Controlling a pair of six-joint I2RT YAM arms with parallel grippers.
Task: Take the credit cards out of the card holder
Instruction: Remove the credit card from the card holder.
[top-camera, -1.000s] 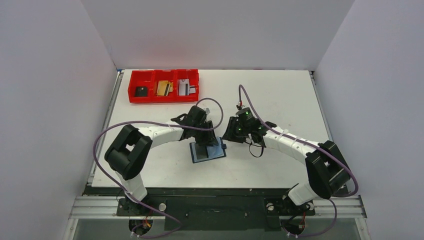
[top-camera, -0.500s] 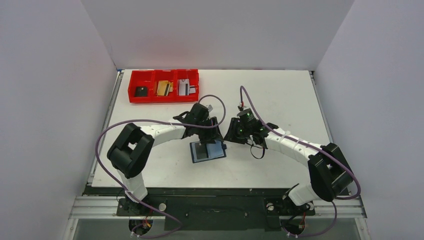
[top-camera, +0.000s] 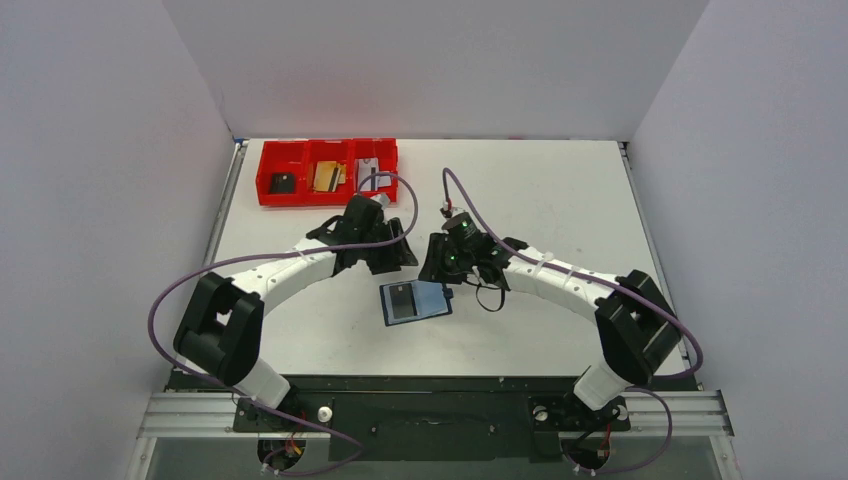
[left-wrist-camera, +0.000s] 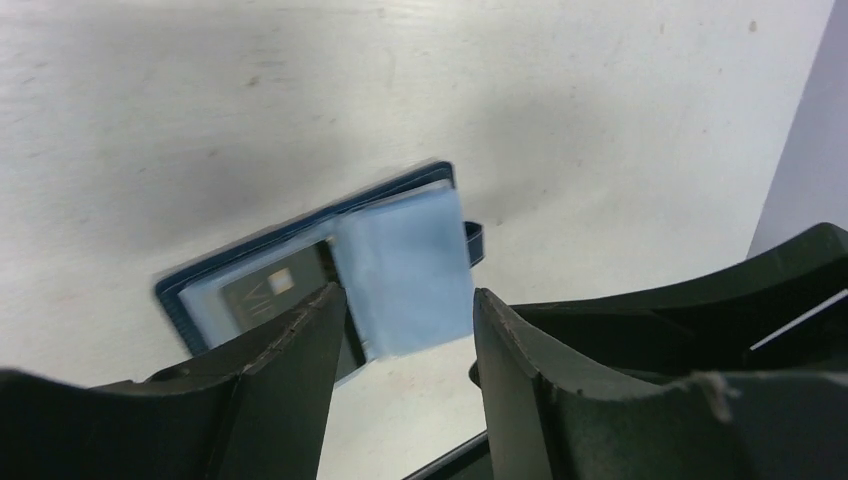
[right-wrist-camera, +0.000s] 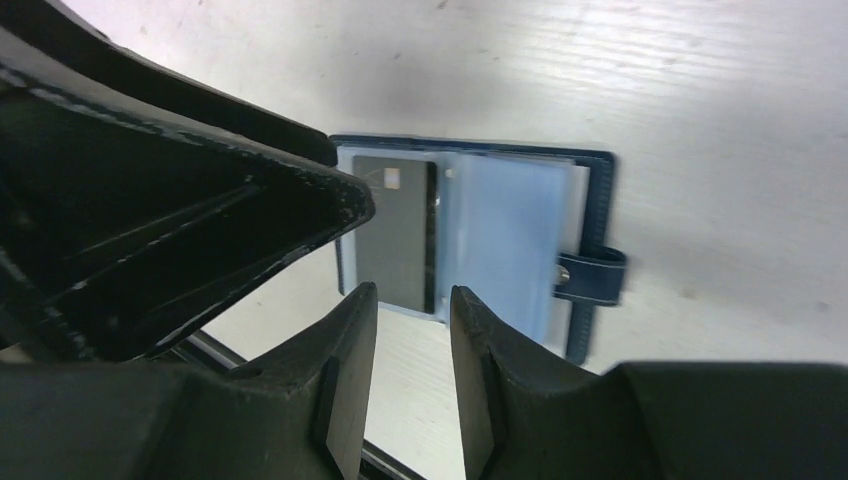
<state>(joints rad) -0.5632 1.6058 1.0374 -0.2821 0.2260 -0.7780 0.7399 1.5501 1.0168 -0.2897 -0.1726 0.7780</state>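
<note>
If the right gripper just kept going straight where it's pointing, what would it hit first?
The right gripper would probably meet the open card holder, near the black card in its pocket; depth is unclear.

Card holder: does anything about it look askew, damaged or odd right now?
Nothing damaged. The card holder lies open on the table, turned slightly askew to its edges, with one dark card still in a pocket.

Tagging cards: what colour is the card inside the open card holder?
Black card, in the card holder; clearest in the right wrist view.
</note>
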